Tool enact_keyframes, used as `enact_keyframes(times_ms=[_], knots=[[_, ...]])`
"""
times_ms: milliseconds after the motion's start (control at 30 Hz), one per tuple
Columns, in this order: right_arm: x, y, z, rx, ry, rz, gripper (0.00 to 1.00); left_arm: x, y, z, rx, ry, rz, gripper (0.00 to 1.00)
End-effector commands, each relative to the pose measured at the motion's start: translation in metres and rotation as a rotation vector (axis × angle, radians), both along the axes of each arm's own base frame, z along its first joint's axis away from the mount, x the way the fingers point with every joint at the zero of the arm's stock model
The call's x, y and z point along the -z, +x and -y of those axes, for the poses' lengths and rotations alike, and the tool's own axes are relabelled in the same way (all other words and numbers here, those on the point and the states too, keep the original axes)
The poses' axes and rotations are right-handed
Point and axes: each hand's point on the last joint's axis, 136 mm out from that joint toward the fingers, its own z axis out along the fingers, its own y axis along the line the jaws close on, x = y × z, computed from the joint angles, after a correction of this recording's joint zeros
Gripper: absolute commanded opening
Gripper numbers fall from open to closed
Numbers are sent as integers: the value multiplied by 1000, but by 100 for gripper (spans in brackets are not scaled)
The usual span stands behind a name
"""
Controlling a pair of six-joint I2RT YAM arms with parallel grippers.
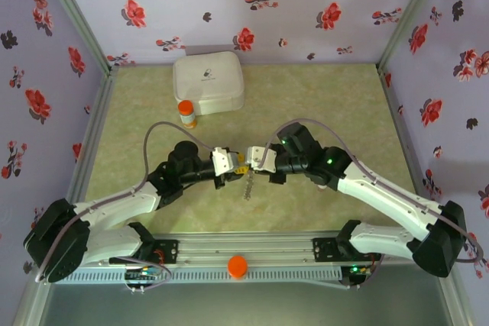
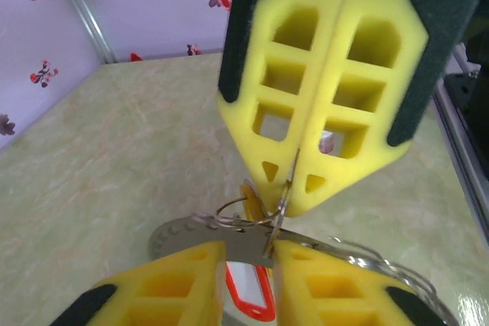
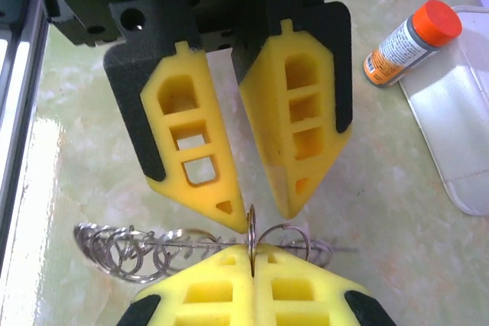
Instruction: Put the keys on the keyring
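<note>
Closest in, the right gripper (image 3: pixel 250 250) has its yellow honeycomb-foam pads pressed flat together on a small thin wire ring (image 3: pixel 250 223), held edge-on above the pale green marbled table (image 3: pixel 397 188). Facing it tip to tip, the left gripper (image 3: pixel 260 215) stands with its pads a little apart. In its own wrist view a flat bit of grey metal sits between the tips, but I cannot tell whether it is truly pinched.

The keys sit right at that meeting point. The tiny key with the brassy orange-yellow head (image 2: pixel 247 191) is beside the wire ring, and the one with the red oblong plastic tag (image 2: pixel 248 295) shows in the gap between the left pads. The keyring, a stiff, flat grey metal piece with small wire rings along its edge (image 2: pixel 179 233), trails out to either side of the same spot.

The threading looks under way rather than done. To do it well, the right pinch should hold firm and steady while the left makes only small, slow moves, so that the foam tips do not collide and the keyring does not swing.

The orange-capped small bottle (image 3: pixel 412 40) carries a printed label too blurred to read. The white rounded plastic case (image 1: pixel 208 82) bears a small dark mark, also unreadable.
</note>
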Motion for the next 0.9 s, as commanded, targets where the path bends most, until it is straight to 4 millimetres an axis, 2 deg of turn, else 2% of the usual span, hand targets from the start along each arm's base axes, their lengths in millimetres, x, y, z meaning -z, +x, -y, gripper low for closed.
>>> enact_keyframes(times_ms=[0,33,100,200,367,400,500,567,600,633,700,767,867], knots=[[-15,0,-3,-30,-3,50,0,-6,0,5,24,6,27,10],[-14,-1,-4,-34,-4,46,0,-7,0,6,32,4,34,6],[-13,-1,-6,-34,4,38,0,-10,-1,7,39,-8,38,6],[-8,-2,-9,-29,14,21,0,-14,-5,8,63,-35,15,14],[-12,-1,-15,-31,59,14,0,-14,-8,9,69,-68,-14,16],[-13,-1,-16,-31,65,15,0,-14,-8,10,73,-75,-15,14],[-14,1,-15,-21,68,20,0,-15,-6,12,79,-80,-9,0],[-15,0,-13,-7,81,16,0,-14,-6,12,80,-77,0,0],[-18,2,-11,14,107,9,7,-15,-6,11,80,-79,5,0],[-22,5,-8,42,151,-3,17,-13,-6,11,78,-81,7,0],[-27,12,2,89,250,-37,30,-14,-5,9,73,-101,21,0],[-28,15,10,113,307,-34,35,-16,-6,8,72,-135,37,0],[-23,13,14,112,312,-8,37,-23,-10,7,87,-195,43,0]])
